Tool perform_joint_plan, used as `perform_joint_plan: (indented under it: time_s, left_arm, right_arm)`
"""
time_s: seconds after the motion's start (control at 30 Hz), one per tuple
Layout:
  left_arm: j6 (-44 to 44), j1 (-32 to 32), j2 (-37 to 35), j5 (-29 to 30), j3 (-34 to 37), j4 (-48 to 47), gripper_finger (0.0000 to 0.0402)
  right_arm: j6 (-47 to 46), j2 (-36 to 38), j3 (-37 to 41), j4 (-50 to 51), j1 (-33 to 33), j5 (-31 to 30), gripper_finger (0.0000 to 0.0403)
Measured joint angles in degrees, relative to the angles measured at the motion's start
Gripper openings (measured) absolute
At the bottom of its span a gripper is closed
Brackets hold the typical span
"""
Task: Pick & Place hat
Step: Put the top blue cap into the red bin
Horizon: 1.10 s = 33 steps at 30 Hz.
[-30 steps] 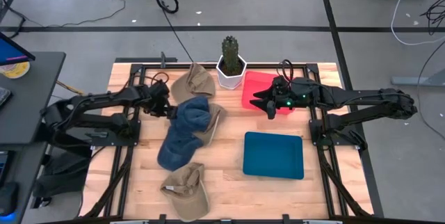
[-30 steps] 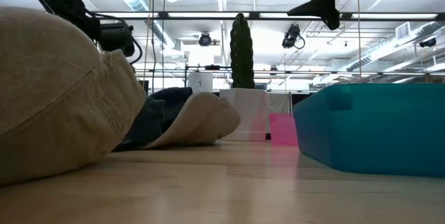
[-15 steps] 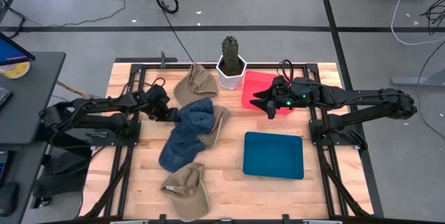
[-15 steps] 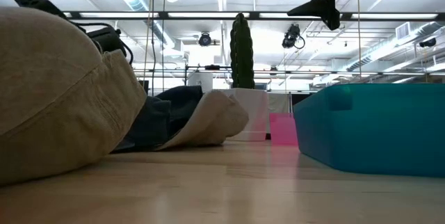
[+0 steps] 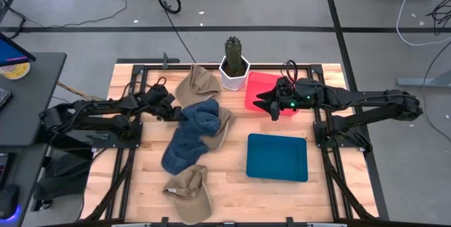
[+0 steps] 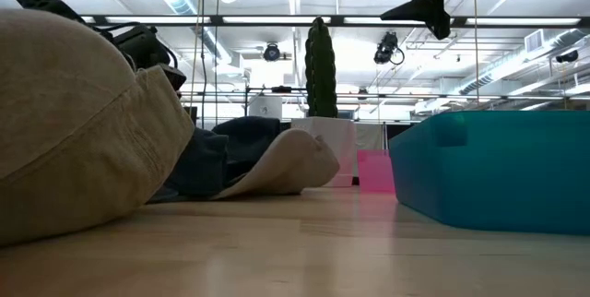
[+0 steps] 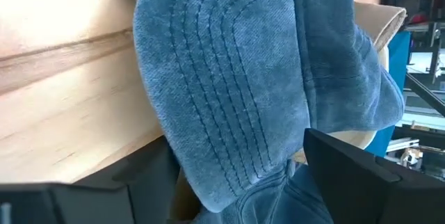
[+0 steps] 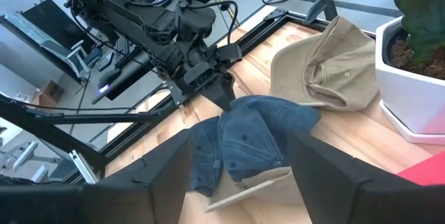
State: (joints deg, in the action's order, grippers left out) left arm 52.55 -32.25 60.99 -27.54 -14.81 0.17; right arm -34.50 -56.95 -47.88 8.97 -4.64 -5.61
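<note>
1. High view: a wooden table (image 5: 232, 192) is seen on a grey floor strewn with cables. The blue hat (image 5: 192, 131) lies left of centre, its long axis running from the far end beside the left gripper (image 5: 174, 113) diagonally toward the near left. The two arms are about equally near; the right gripper (image 5: 266, 106) hangs over the pink bin (image 5: 262, 86), its fingers spread and empty.
2. Low view: ceiling lights fill the background. The blue hat (image 6: 226, 149) is draped over a tan brim, behind a tan hat (image 6: 74, 122).
3. Left wrist view: the blue hat's stitched brim (image 7: 229, 92) is between the open fingers, pointing away from the wrist.
4. Right wrist view: the left gripper (image 8: 217, 93) is seen at the hat's far edge.
</note>
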Motion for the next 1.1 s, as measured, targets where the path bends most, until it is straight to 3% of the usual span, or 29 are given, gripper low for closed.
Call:
perform_joint_plan:
  time_s: [0.2,0.5,0.87,1.1]
  left_arm:
    - [0.9,0.0,0.0,-0.9,0.0,0.0,0.0217]
    - [1.2,-0.1,-1.3,-4.8,-0.2,4.9,0.0023]
    - [2.3,0.0,-9.6,-7.2,-4.8,9.2,0.0012]
    - [2.3,0.0,-14.2,-13.6,-7.8,9.4,0.0015]
  right_arm:
    - [0.0,0.0,0.0,0.0,0.0,0.0,0.024]
    - [0.5,0.0,0.0,0.0,0.0,0.0,0.024]
    - [1.0,0.0,0.0,0.0,0.0,-0.1,0.024]
    - [0.5,0.0,0.0,0.0,0.0,-2.5,0.024]
